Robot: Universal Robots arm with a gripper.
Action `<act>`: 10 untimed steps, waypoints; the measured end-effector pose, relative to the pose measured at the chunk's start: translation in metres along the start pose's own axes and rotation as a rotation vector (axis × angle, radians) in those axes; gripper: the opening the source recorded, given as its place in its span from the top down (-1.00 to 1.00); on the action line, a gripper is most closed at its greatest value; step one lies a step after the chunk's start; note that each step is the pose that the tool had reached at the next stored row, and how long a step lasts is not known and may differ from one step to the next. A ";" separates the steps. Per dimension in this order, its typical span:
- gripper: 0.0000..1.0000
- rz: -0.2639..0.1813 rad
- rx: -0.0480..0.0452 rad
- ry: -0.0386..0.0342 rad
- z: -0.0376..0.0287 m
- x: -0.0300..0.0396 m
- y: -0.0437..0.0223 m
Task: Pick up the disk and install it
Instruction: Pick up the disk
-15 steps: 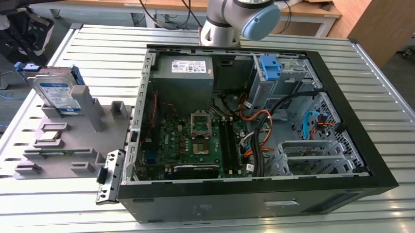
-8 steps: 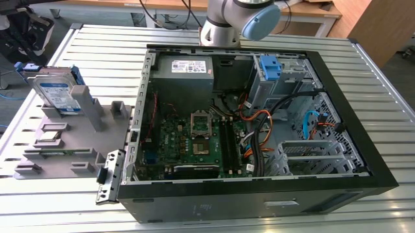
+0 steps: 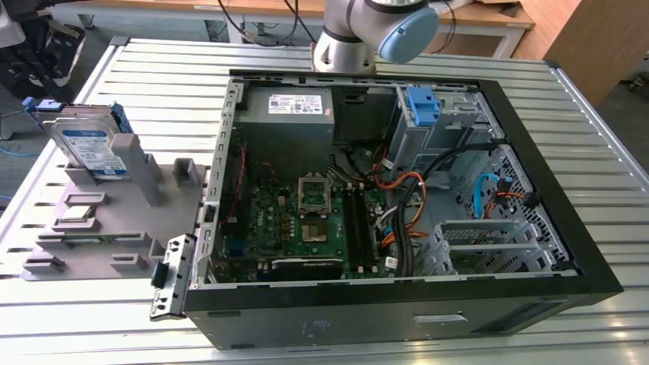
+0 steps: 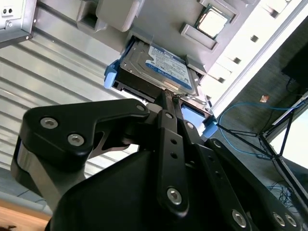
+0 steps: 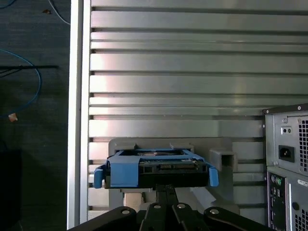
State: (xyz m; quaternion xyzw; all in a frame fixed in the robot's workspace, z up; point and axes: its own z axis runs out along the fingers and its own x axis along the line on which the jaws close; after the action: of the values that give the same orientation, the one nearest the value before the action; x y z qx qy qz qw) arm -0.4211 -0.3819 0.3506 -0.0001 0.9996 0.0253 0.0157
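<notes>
Exterior view, disk (image 3: 90, 144): up on edge at the exterior view's left, slotted into the grey holder (image 3: 112, 228); silver body, white-and-blue label facing out, bright blue carrier frame round the edges.
Exterior view, in the way: tall post (image 3: 137, 169) of the holder, covering the disk's lower corner.
Exterior view, table (image 3: 588, 137): slatted metal, bearing holder and computer case (image 3: 355, 319) just beside each other.
Exterior view, inside the case: power-supply box (image 3: 287, 122) by the far wall, green motherboard (image 3: 304, 220) below it, orange cables (image 3: 400, 186), blue bracket (image 3: 421, 106) at the far corner.
Exterior view, arm (image 3: 370, 30): base behind the case's far wall, gripper at the upper left, just above the disk.
Second wrist view, gripper (image 4: 167, 95): black fingers pressed together, nothing held, tips aimed at the disk.
Second wrist view, disk (image 4: 163, 67): beyond the tips, label up, blue frame corners poking out either side.
Second wrist view, in the way: black gripper linkage across the disk's near edge.
Second wrist view, chip (image 4: 211, 20): square, silver-topped, seated in a holder pocket near the disk.
First wrist view, disk (image 5: 156, 168): edge-on, dark edge between blue frame ends, sitting in the holder (image 5: 221, 156).
First wrist view, gripper (image 5: 166, 188): closed on itself, lined up with the disk's middle.
First wrist view, case (image 5: 288, 163): rear panel with a power socket, near the holder.
First wrist view, surroundings: table (image 5: 192, 62) slats beyond the disk, dark floor (image 5: 33, 159) and a blue cable (image 5: 36, 91) past the table edge.
</notes>
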 end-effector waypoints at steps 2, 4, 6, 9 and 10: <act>0.79 -0.037 -0.0012 0.0019 0.0001 0.0000 0.0000; 0.79 -0.072 -0.0023 0.0037 0.0002 0.0000 0.0000; 0.79 -0.109 -0.0034 0.0054 0.0003 0.0000 0.0000; 0.79 -0.164 -0.0051 0.0083 0.0006 0.0000 0.0000; 0.79 -0.182 -0.0057 0.0093 0.0006 0.0000 0.0000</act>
State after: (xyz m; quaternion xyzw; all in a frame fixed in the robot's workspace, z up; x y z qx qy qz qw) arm -0.4210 -0.3819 0.3499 -0.0911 0.9954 0.0266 0.0133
